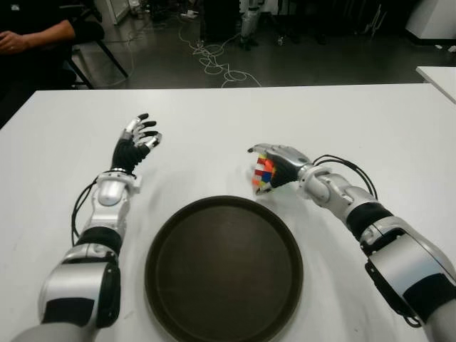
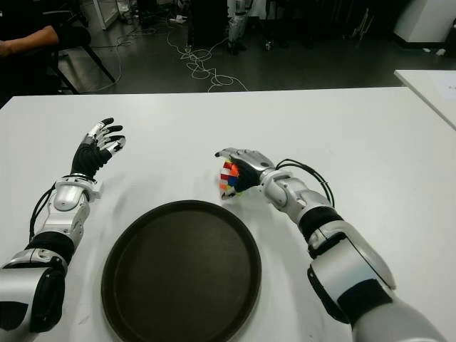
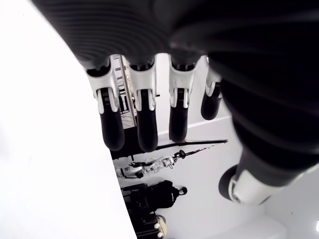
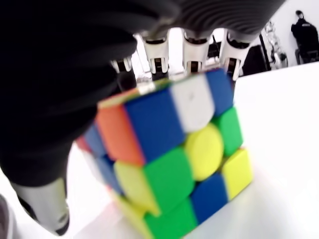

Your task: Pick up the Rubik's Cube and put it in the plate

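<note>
The Rubik's Cube (image 1: 263,173) stands on the white table (image 1: 214,121), just beyond the far right rim of the round dark plate (image 1: 224,267). My right hand (image 1: 276,165) wraps it, with the fingers curled over the top and the thumb at its side. In the right wrist view the cube (image 4: 174,154) fills the picture under the fingers (image 4: 192,50), and its base seems to be touching the table. My left hand (image 1: 139,135) shows above the table to the left of the plate, fingers (image 3: 144,124) spread and holding nothing.
A seated person's arm (image 1: 35,32) shows beyond the table's far left corner. Cables (image 1: 214,60) lie on the floor behind the far edge. Another white table's corner (image 1: 438,75) is at the far right.
</note>
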Robot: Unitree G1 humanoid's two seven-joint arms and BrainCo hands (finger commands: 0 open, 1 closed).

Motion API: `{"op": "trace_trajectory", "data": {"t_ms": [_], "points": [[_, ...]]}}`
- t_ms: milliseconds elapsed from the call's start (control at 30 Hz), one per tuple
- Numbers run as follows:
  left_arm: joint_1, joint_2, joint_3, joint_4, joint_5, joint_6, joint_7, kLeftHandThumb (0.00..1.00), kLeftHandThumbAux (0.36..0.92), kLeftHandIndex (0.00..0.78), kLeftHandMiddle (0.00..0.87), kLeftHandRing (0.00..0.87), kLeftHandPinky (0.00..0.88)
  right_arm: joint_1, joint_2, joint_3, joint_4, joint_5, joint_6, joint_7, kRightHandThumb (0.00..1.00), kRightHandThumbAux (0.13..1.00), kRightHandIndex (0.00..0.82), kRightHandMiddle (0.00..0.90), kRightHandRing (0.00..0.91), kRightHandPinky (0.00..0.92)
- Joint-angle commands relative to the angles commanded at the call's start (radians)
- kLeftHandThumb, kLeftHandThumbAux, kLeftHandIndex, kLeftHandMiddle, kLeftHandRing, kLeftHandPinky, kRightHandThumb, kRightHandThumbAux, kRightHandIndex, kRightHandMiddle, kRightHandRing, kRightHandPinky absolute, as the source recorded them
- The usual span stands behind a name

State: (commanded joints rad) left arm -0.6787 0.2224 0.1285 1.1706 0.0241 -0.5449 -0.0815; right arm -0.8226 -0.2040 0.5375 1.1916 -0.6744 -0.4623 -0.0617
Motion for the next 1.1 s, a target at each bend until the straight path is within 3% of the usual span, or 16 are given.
{"op": "trace_trajectory", "data": {"t_ms": [400, 700, 1100], "points": [[-0.001, 0.001, 0.003, 0.000, -0.005, 0.004, -0.007, 0.198, 0.655, 0.106, 0.204, 0.215, 0.253, -0.008, 0.003, 0.023, -0.001, -0.019, 0.016, 0.084, 0.000, 0.753, 0.086, 0.130, 0.173, 0.213], [0.002, 0.001, 0.002, -0.001, 0.001, 0.002, 0.004, 0.200, 0.673, 0.113, 0.216, 0.219, 0.254, -0.003, 0.004, 0.025, -0.008, -0.018, 0.010, 0.080, 0.000, 0.764, 0.084, 0.125, 0.165, 0.201], [0.004, 0.007, 0.003, 0.003, 0.000, -0.001, 0.000, 0.212, 0.680, 0.118, 0.216, 0.228, 0.265, -0.004, 0.001, 0.044, -0.033, -0.056, 0.066, -0.035, 0.000, 0.846, 0.106, 0.162, 0.213, 0.272]]}}
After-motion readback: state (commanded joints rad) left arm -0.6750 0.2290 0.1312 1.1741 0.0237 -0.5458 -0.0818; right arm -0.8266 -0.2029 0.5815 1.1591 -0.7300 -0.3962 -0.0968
